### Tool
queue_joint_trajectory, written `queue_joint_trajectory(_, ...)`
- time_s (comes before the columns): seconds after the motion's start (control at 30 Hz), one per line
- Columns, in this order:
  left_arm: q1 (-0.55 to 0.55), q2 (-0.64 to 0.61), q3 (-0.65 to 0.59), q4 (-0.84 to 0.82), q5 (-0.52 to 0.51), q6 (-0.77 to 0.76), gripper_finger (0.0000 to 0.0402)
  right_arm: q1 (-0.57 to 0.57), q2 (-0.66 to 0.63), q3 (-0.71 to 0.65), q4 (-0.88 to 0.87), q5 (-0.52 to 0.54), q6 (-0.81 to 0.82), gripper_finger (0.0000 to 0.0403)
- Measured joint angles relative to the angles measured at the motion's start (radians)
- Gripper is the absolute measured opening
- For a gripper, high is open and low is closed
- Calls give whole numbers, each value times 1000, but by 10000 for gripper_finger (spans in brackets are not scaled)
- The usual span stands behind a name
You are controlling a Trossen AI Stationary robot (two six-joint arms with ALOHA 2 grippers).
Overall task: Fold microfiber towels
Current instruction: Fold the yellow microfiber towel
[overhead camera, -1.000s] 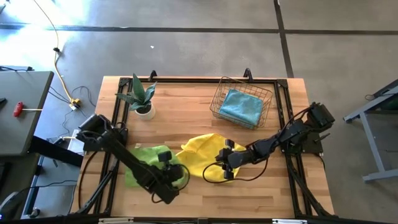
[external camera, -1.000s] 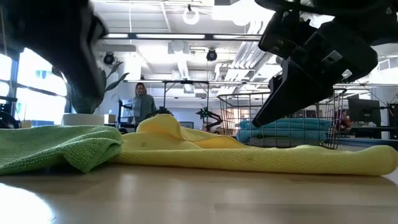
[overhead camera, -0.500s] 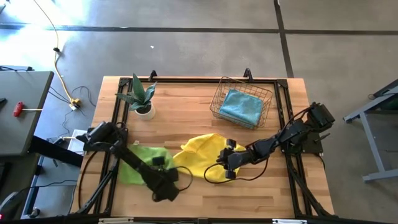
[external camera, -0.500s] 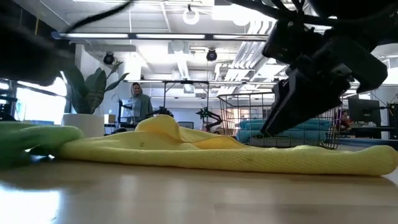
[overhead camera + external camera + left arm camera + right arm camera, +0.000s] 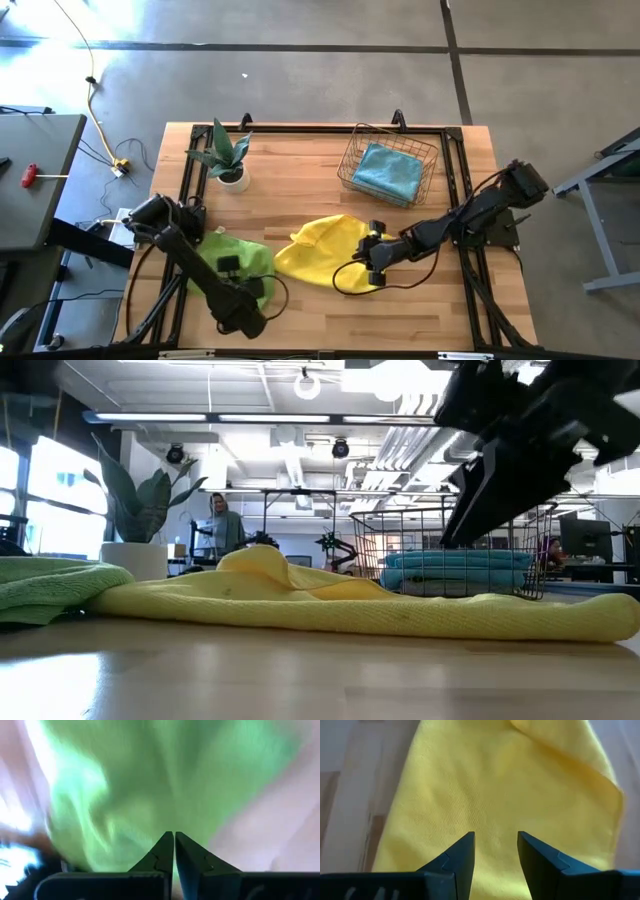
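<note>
Left gripper (image 5: 173, 851) is pinched on the lime green towel (image 5: 235, 262) at seven o'clock, dragging it clear; right gripper (image 5: 495, 851), fingers apart, hovers over the yellow towel (image 5: 325, 252) mid-table

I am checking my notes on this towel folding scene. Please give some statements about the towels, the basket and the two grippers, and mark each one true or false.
1. The wire basket holds a teal towel. True.
2. The right gripper is shut on the yellow towel. False: its fingers stand open above the yellow cloth.
3. The left gripper has its fingers closed together, with the green towel right in front of them. True.
4. The potted plant stands inside the basket. False: it stands on the table, apart from the basket.
5. The yellow towel lies flat and neatly folded. False: it is rumpled, with a raised hump.
</note>
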Motion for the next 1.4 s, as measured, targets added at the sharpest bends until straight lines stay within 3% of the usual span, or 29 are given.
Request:
queue_joint_trajectory(0.27,96,-36,99,55,-510,274,11,0,-114,32,-263,2,107,140)
queue_joint_trajectory(0.37,153,-36,95,72,-594,401,23,-2,-136,32,-334,1,182,140)
queue_joint_trajectory(0.57,276,-30,96,233,-588,688,73,-2,-149,31,-414,-5,272,140)
queue_joint_trajectory(0.77,370,-19,96,475,-465,942,125,-2,-149,31,-424,-3,272,140)
queue_joint_trajectory(0.9,422,2,97,540,-454,1019,136,-2,-149,31,-430,-2,271,140)
queue_joint_trajectory(1.1,485,81,97,624,-322,1075,130,-2,-149,30,-437,-2,264,140)
queue_joint_trajectory(1.4,513,143,97,576,-346,1118,129,-2,-149,30,-448,-2,263,140)
